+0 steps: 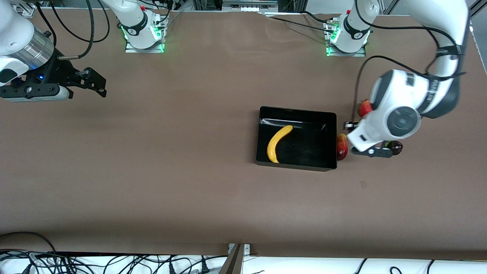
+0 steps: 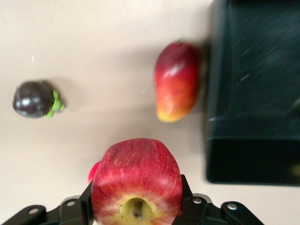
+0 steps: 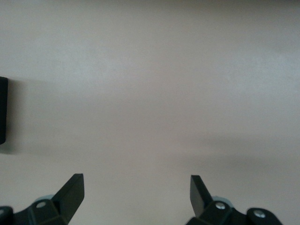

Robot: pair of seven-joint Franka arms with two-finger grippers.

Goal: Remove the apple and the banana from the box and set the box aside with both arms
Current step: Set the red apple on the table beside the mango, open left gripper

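Note:
The black box [image 1: 331,140] lies on the table with the yellow banana [image 1: 279,142] in it. My left gripper [image 1: 354,125] is shut on the red apple [image 2: 136,168], beside the box toward the left arm's end; the wrist hides the apple in the front view. In the left wrist view [image 2: 136,191] the fingers press both of its sides. The red-yellow mango [image 1: 342,147] lies against the box wall [image 2: 253,93] and shows in the left wrist view [image 2: 176,82]. The mangosteen [image 1: 395,146] [image 2: 33,99] and the pomegranate [image 1: 365,107] lie close by. My right gripper [image 1: 93,82] [image 3: 136,187] is open and empty, waiting over bare table.
The arm bases [image 1: 142,32] [image 1: 346,36] with green lights stand along the table's edge farthest from the camera. Black cables [image 1: 91,34] hang near the right arm. The brown table [image 1: 171,152] stretches wide between the box and the right gripper.

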